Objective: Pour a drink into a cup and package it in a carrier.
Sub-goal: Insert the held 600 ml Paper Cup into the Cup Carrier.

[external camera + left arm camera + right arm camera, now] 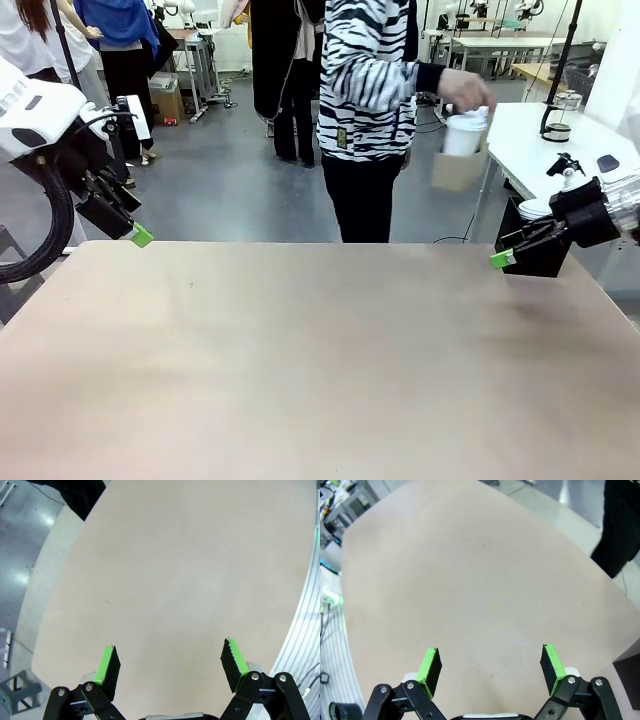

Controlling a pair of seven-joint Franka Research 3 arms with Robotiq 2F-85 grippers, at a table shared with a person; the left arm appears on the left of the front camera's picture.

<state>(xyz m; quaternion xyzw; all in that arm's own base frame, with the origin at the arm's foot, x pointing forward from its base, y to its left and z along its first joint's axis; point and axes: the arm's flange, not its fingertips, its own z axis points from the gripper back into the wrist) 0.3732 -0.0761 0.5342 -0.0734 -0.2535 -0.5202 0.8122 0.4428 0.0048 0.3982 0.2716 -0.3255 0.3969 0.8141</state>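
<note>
Left fingers (135, 232): spread wide and holding nothing; in the left wrist view (170, 667) only bare bench lies between the two green pads (106, 662).
Right fingers (505, 257): spread wide and holding nothing; in the right wrist view (490, 667) the gap between the pads (551, 661) shows only bench surface.
Bench (320, 370): tan top, bare under and between both sets of fingers.
Cup (464, 133): white, upright, in the person's hand (465, 92), well beyond the right fingers and higher than them, past the bench's far edge; far across from the left fingers.
Carrier (458, 168): brown cardboard, blurred, directly under the cup and carried with it; whether the cup sits in a hole cannot be told. Well apart from both sets of fingers.
Person (368, 110): striped top, dark trousers, stands beyond the far edge of the bench, arm stretched toward a white side table (545, 150).
Jug (561, 117): clear, on the side table, far behind the right fingers; contents cannot be made out.
Black box (532, 240): just behind the right fingers, at the bench's far right corner, white lids (537, 208) showing at its top.
</note>
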